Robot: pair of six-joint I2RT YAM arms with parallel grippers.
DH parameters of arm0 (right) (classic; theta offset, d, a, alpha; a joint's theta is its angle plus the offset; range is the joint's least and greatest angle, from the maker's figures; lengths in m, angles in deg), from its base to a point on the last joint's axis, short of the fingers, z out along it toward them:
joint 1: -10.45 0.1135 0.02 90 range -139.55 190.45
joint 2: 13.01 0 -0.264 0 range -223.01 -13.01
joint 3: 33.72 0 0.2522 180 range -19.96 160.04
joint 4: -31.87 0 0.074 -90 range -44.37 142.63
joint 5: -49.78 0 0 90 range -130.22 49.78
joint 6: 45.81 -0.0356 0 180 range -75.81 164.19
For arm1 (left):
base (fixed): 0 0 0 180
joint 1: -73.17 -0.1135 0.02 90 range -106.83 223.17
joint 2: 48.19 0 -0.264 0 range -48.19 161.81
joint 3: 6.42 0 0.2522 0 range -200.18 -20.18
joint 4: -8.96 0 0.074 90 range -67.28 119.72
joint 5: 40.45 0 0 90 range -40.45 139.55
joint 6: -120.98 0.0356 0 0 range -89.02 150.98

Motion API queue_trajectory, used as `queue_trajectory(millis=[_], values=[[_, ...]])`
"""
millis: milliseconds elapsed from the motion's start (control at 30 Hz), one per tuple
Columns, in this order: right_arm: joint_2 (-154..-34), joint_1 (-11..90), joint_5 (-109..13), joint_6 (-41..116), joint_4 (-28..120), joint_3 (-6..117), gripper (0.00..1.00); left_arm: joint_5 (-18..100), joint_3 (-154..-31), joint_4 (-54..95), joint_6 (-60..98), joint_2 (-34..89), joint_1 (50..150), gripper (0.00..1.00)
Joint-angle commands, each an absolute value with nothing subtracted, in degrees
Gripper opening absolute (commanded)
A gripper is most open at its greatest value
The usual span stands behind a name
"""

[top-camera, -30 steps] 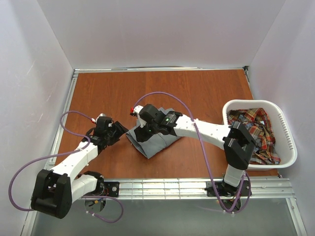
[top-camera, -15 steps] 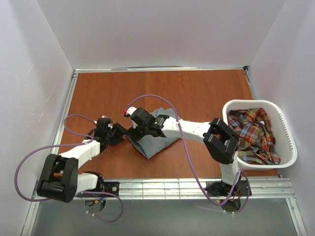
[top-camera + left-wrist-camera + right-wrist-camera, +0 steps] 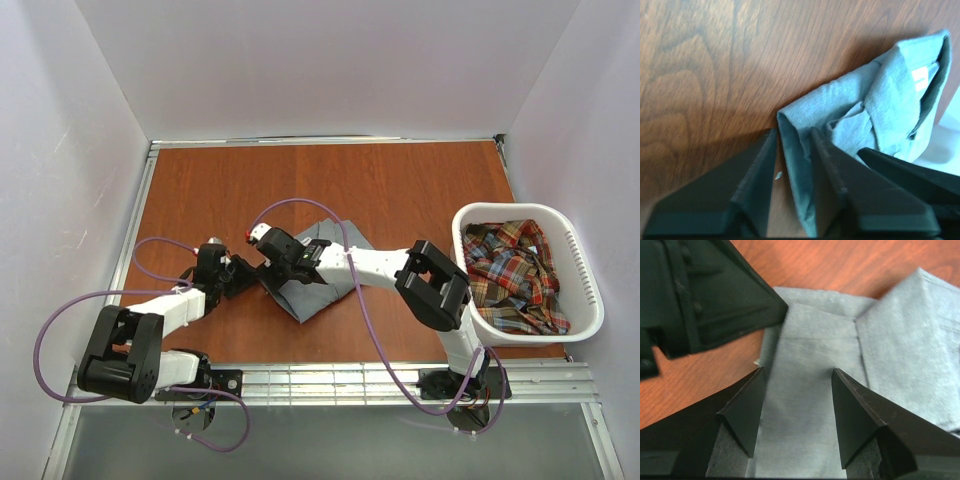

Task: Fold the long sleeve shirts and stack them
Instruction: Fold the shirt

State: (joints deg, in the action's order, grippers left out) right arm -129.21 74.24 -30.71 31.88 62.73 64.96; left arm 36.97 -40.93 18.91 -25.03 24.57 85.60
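Observation:
The grey shirt (image 3: 302, 298) lies folded on the wooden table, left of centre. My left gripper (image 3: 244, 273) is at its left edge. In the left wrist view the shirt's folded edge (image 3: 792, 165) lies between the narrowly open fingers (image 3: 757, 170), with a strip of wood showing beside it. My right gripper (image 3: 276, 262) is low over the same left part of the shirt, open, fingers (image 3: 855, 410) wide apart over flat grey cloth (image 3: 800, 405). The left gripper's black body (image 3: 705, 290) is close beside it. The plaid shirt (image 3: 515, 270) lies crumpled in the basket.
The white slotted laundry basket (image 3: 592, 300) stands at the table's right edge. White walls enclose the table on three sides. A metal rail (image 3: 330, 380) runs along the near edge. Purple cables loop from both arms.
My right gripper has moved left across the grey shirt to its left edge. My left gripper has edged right until the shirt's edge sits between its fingers.

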Motion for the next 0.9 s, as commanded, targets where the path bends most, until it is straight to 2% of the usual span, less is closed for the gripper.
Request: queue_trajectory(millis=[0,233,533,633,767,867], values=[[-130.2,75.5,-28.8,32.9,62.4,68.4,0.50,36.6,-38.7,18.8,-23.8,24.9,85.4,0.24],[-132.3,77.1,-23.3,33.3,63.8,70.0,0.50,35.3,-36.9,15.5,-23.9,25.2,85.4,0.12],[-133.2,77.2,-15.6,32.4,65.1,70.4,0.38,34.6,-35.5,12.8,-23.9,25.3,85.3,0.00],[-133.6,77.3,-16.0,32.4,65.1,70.5,0.29,34.0,-35.3,12.1,-24.0,26.0,85.4,0.00],[-133.5,77.9,-17.2,33.6,65.1,70.7,0.04,33.3,-35.1,11.0,-24.0,26.7,85.4,0.00],[-133.2,78.2,-19.0,34.4,65.1,71.0,0.01,33.1,-34.9,10.2,-24.0,27.0,85.3,0.00]])
